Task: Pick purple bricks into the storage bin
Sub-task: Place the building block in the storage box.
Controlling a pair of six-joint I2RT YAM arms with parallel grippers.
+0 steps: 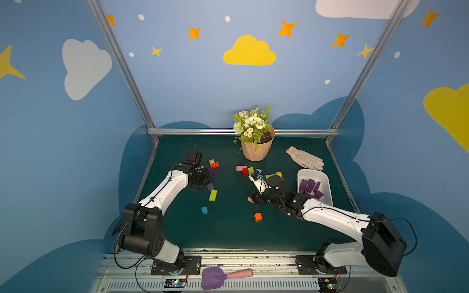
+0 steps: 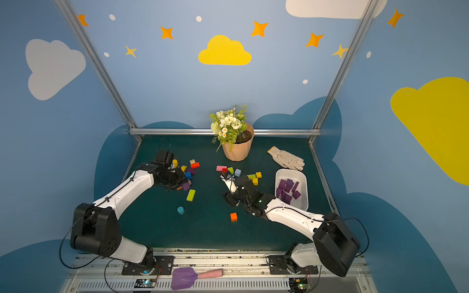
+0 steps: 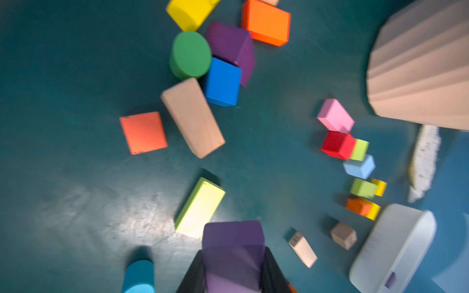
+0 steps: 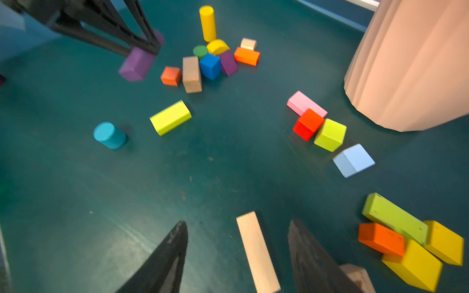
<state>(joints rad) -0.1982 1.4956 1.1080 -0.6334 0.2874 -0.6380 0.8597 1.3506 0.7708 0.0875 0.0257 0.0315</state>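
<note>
**Currently: left gripper clamped on one purple brick, right gripper open**

1. Left arm. The left gripper (image 3: 233, 263) is closed on a purple brick (image 3: 233, 236); its dark fingers (image 3: 195, 274) press against both sides of the brick. In both top views the brick (image 1: 210, 186) sits at the tip of the arm, just beside a lime block (image 1: 213, 195). It is clear of the mat.

2. Left cluster. A second purple brick (image 3: 231, 43) lies on the green mat (image 1: 228, 228), touching a blue cube (image 3: 222, 81) and a green cylinder (image 3: 190, 54), with an orange block (image 3: 266, 22) just beside it. A teal cylinder (image 1: 204, 210) stands apart, nearer the front edge.

3. Centre. A pink block (image 1: 241, 168), a red cube (image 1: 245, 172) and a lime cube (image 1: 250, 170) lie close together in front of the flowerpot (image 1: 256, 149). An orange cube (image 1: 257, 217) lies alone nearer the front.

4. Right arm. The right gripper (image 4: 238, 223) has its jaws apart and holds nothing. A plain wooden plank (image 4: 256, 251) lies on the mat between the fingers (image 4: 175, 243).

5. Right side. The storage bin (image 1: 312, 171) rests on the mat near the right edge, with a glove (image 1: 305, 158) behind it. A pile of purple bricks (image 1: 310, 187) lies inside the bin.
</note>
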